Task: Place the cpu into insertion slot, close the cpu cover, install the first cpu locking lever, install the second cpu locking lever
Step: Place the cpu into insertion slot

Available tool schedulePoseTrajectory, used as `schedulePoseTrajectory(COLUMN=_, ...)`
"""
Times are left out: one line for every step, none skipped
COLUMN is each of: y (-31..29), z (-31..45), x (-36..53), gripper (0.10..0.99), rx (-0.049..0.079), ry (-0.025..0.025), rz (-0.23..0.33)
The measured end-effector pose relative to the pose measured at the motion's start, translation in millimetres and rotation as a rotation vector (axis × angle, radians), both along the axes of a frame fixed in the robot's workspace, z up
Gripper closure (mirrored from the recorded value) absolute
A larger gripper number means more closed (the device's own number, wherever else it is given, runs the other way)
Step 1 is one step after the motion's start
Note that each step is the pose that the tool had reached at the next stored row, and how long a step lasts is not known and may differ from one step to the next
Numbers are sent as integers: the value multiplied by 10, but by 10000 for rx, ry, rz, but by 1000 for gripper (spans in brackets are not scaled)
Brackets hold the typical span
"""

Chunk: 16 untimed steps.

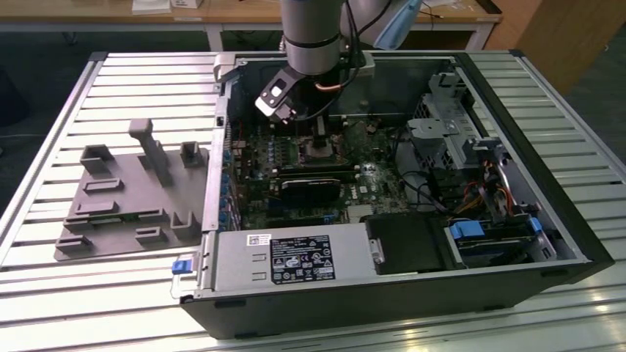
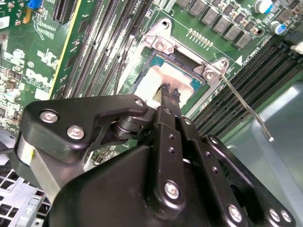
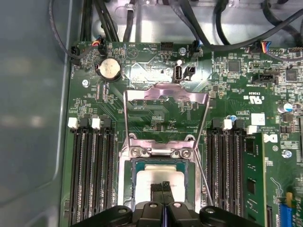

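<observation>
The cpu lies flat in the insertion slot, its pale metal top ringed by a green edge. My gripper is shut, its thin black fingertips pressed together on or just above the cpu's top; I cannot tell whether they touch. The cpu cover stands open, raised away from the slot. Two thin wire levers stand unlatched along both sides of the slot, and one sticks out past the memory slots. In the exterior view my gripper reaches down into the open computer case.
Long black memory slots flank the slot. A black card, the grey power supply and cable bundles crowd the case. A grey fixture lies on the slatted table at the exterior view's left.
</observation>
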<state>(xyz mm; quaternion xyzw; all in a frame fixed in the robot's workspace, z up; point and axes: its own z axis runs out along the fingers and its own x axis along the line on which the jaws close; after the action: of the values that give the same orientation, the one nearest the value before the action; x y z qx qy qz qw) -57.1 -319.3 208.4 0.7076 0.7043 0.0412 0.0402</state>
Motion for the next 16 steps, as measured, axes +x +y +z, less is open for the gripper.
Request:
schedulePoseTrajectory(y=0, z=17, x=0, gripper=984, rx=-1, ry=0, rz=-5)
schedulePoseTrajectory(y=0, z=37, x=0, gripper=984, rx=0, ry=0, rz=-10)
schedulePoseTrajectory(y=0, z=58, x=0, gripper=984, rx=1, ry=-1, rz=-14)
schedulePoseTrajectory(y=0, z=82, x=0, gripper=984, rx=0, ry=0, rz=-17)
schedulePoseTrajectory(y=0, z=108, x=0, gripper=984, rx=-1, ry=0, rz=-20)
schedulePoseTrajectory(y=0, z=135, x=0, gripper=984, rx=0, ry=-1, rz=-22)
schedulePoseTrajectory(y=0, z=164, x=0, gripper=984, rx=-1, ry=0, rz=-24)
schedulePoseTrajectory(y=0, z=195, x=0, gripper=984, rx=0, ry=-1, rz=-26)
schedulePoseTrajectory(y=0, z=229, x=0, gripper=984, rx=0, ry=-1, rz=-29)
schedulePoseTrajectory(y=0, z=260, x=0, gripper=984, rx=-1, ry=-1, rz=-32)
schedulePoseTrajectory(y=0, z=288, x=0, gripper=984, rx=1, ry=-2, rz=-35)
schedulePoseTrajectory(y=0, z=315, x=0, gripper=984, rx=0, ry=-1, rz=-39)
schedulePoseTrajectory(y=0, z=342, x=0, gripper=984, rx=-1, ry=-1, rz=-44)
schedulePoseTrajectory(y=1, z=364, x=0, gripper=984, rx=1, ry=-2, rz=-48)
schedulePoseTrajectory(y=0, z=383, x=0, gripper=984, rx=-1, ry=-1, rz=-53)
schedulePoseTrajectory(y=1, z=395, x=0, gripper=984, rx=-1, ry=-1, rz=-58)
